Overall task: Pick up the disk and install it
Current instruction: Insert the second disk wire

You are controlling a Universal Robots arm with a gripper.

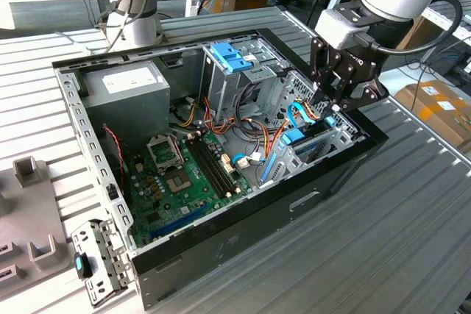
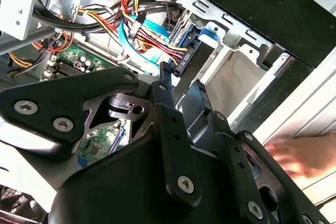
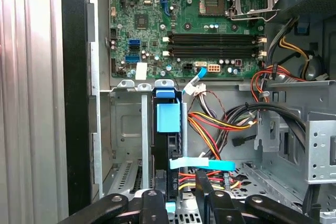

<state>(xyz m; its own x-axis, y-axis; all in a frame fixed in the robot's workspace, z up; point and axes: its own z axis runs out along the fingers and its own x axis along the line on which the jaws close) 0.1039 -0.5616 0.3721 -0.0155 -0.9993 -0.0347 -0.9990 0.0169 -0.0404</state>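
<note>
The disk (image 3: pixel 168 115), a dark drive with a light-blue carrier, stands on edge in a slot of the low metal bay at the front of the open computer case (image 1: pixel 221 244). In the exterior view the disk (image 1: pixel 293 137) lies parallel to the case's long near side. My gripper (image 1: pixel 333 108) hangs straight over the disk's far end, close above it. In the first wrist view the gripper (image 3: pixel 178 203) straddles that end. Red and yellow power wires with a black connector (image 2: pixel 178 69) sit just beyond the gripper (image 2: pixel 181 90).
A tall grey cage with a blue bracket (image 1: pixel 232 56) stands behind the bay. The power supply (image 1: pixel 129 86), motherboard (image 1: pixel 184 174) and loose cables (image 1: pixel 254 126) lie inside the case. A person's hand (image 2: pixel 302 156) rests outside the case. A second arm's base (image 1: pixel 132 12) stands behind.
</note>
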